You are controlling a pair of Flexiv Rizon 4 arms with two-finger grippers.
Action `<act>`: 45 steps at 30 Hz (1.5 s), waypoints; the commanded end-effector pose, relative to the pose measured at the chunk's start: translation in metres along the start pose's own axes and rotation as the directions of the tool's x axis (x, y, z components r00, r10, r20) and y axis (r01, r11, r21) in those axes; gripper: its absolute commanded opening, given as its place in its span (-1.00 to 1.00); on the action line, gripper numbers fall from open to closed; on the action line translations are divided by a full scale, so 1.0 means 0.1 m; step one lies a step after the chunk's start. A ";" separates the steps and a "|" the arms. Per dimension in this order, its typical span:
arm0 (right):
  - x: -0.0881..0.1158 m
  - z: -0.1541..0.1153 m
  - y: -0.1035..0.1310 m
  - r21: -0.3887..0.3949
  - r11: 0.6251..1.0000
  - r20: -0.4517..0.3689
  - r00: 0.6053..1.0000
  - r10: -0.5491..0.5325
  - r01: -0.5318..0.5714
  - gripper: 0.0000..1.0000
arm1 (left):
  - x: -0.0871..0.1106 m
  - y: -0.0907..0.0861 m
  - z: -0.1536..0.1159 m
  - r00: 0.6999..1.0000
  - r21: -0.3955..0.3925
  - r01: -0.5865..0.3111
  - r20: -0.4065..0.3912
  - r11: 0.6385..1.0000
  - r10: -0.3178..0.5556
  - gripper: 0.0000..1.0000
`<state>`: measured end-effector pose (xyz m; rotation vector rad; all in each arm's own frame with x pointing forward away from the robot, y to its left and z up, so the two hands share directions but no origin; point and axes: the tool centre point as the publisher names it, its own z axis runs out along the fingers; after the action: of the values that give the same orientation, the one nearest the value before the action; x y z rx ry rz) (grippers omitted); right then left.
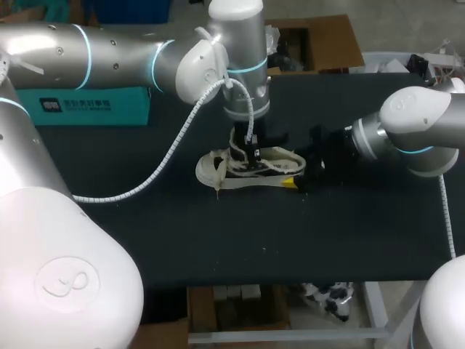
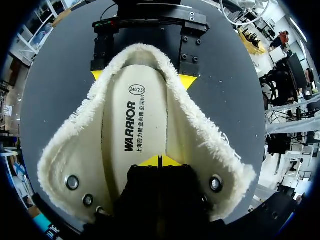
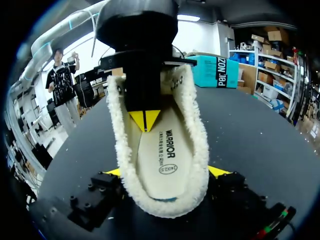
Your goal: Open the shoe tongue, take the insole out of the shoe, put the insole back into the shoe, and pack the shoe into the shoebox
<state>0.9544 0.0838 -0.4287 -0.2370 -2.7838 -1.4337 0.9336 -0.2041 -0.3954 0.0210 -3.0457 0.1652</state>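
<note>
A white fleece-lined shoe (image 1: 218, 171) lies on the black table (image 1: 218, 240), toe to the left, its mouth spread wide. The cream insole (image 2: 135, 115) lies flat inside it. My left gripper (image 2: 160, 161) comes straight down into the shoe, shut, with its yellow tips together on the insole near the forefoot. My right gripper (image 3: 165, 172) stands wide around the heel, one yellow fingertip (image 3: 217, 171) against each side of the fleece collar. From the head view the left gripper (image 1: 251, 156) hides part of the inside of the shoe, and the right gripper (image 1: 298, 178) sits at the heel.
A teal shoebox (image 1: 87, 105) stands closed at the back left of the table, behind my left arm. A white cable (image 1: 167, 156) loops from the left arm down over the table.
</note>
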 end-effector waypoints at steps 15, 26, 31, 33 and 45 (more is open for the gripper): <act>-0.02 0.01 -0.05 -0.005 1.000 -0.001 1.000 -0.001 0.001 -1.00 | 0.13 0.00 0.32 0.997 -0.023 -0.047 -0.068 0.999 0.046 -1.00; -0.02 0.01 -0.05 -0.005 1.000 -0.001 1.000 -0.001 0.001 -1.00 | 0.18 -0.01 0.26 0.998 -0.015 -0.043 -0.052 0.999 0.042 -0.44; -0.02 0.01 -0.05 -0.005 1.000 -0.001 1.000 -0.001 0.001 -1.00 | 0.16 -0.05 0.32 0.999 -0.026 -0.029 -0.043 0.999 0.028 -0.23; -0.02 0.01 -0.05 -0.005 1.000 -0.001 1.000 -0.001 0.001 -1.00 | 0.13 -0.06 0.37 0.999 -0.031 -0.014 -0.029 0.999 0.013 -0.20; -0.02 0.01 -0.05 -0.005 1.000 -0.001 1.000 -0.001 0.001 -1.00 | -0.23 0.01 0.67 0.997 -0.026 0.033 0.070 0.999 -0.031 -0.24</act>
<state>0.9545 0.0834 -0.4293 -0.2378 -2.7837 -1.4341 0.9476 -0.2074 -0.4016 0.0687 -3.1044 0.1237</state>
